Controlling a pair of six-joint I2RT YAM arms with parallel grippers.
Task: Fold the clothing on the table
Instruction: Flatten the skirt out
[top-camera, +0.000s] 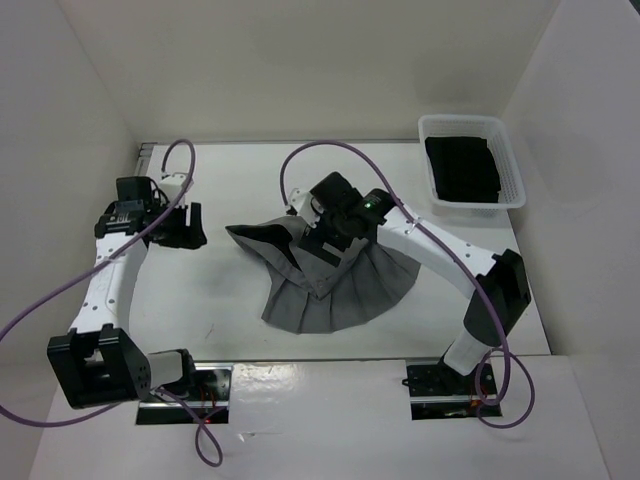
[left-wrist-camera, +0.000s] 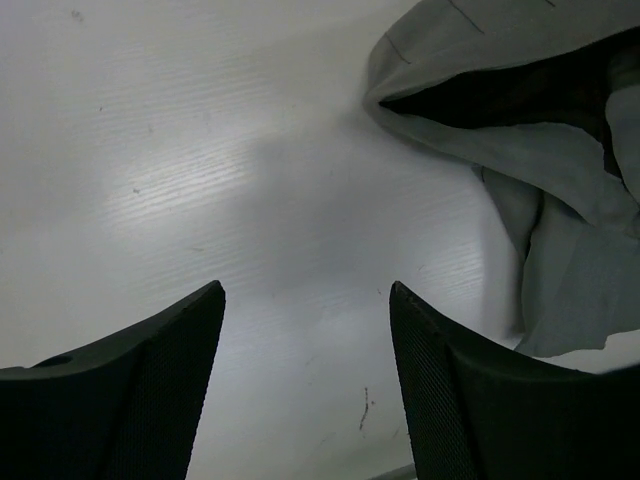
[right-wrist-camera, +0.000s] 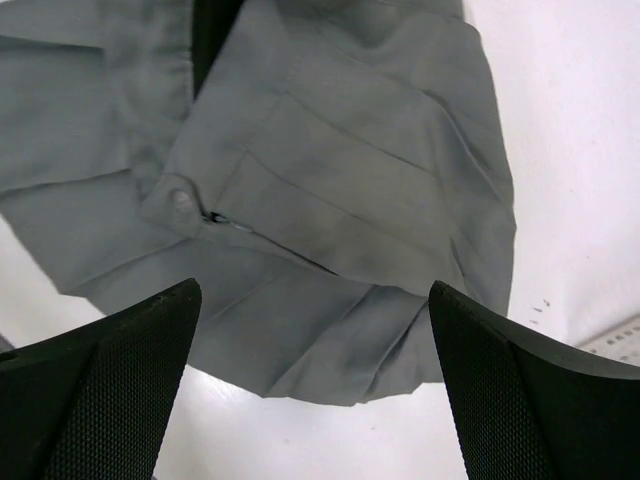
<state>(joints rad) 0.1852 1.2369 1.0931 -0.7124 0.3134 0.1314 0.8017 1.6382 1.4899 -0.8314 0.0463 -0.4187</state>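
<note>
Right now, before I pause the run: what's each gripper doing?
Left gripper: open, empty, over bare table.
Right gripper: open, empty, above the skirt.

We look down past our right hand (right-wrist-camera: 315, 288), whose two black, mesh-textured fingers (right-wrist-camera: 120, 390) stand wide apart at the bottom corners with nothing gripped between them. Beyond them the grey pleated skirt (right-wrist-camera: 330, 180) lies rumpled on the white table (right-wrist-camera: 570, 150), one layer folded over another. A small grey button (right-wrist-camera: 181, 199) sits towards its left side, with a short zip (right-wrist-camera: 228, 222) just beside it.
</note>
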